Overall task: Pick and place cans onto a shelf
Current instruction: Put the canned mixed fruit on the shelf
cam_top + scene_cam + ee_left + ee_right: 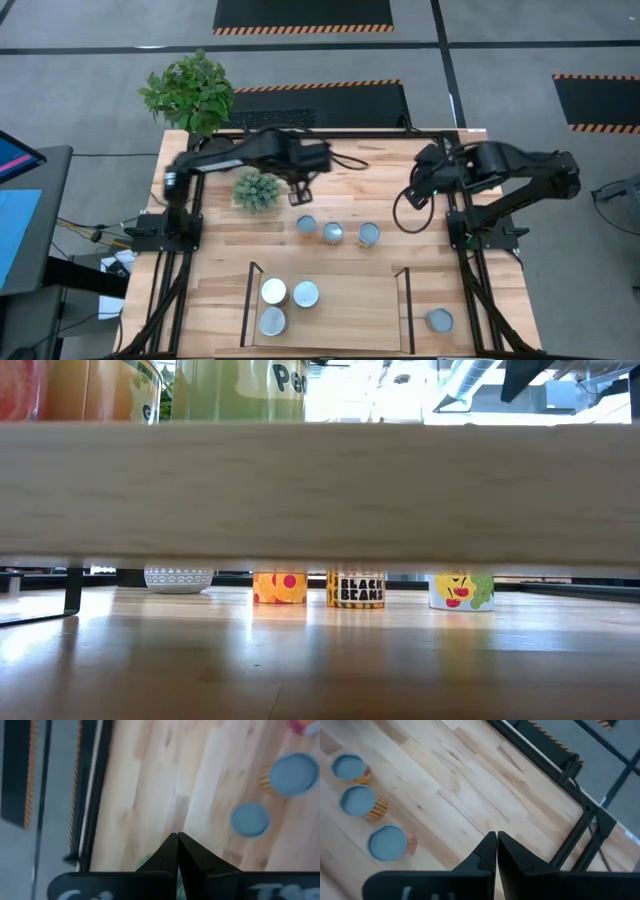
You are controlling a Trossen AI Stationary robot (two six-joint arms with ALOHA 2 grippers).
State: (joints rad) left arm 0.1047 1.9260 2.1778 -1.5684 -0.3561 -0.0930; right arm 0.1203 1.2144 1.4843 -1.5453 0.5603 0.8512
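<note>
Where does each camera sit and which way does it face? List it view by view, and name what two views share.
High view: above the table, looking straight down; shows both arms, the shelf, three cans in a row.
Low view: at tabletop height, looking level under the shelf's board; part of an arm shows at the top right.
Left wrist view: on the left arm, looking down past the left gripper, fingers together.
Right wrist view: on the right arm, past the right gripper.
Shared: high and low both show the can row.

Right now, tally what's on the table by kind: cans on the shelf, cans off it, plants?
Short metal cans on the light wooden shelf: 3, first at
Short metal cans on the bare tabletop: 4, first at
Small green potted plants on the table: 1
Total: 8
</note>
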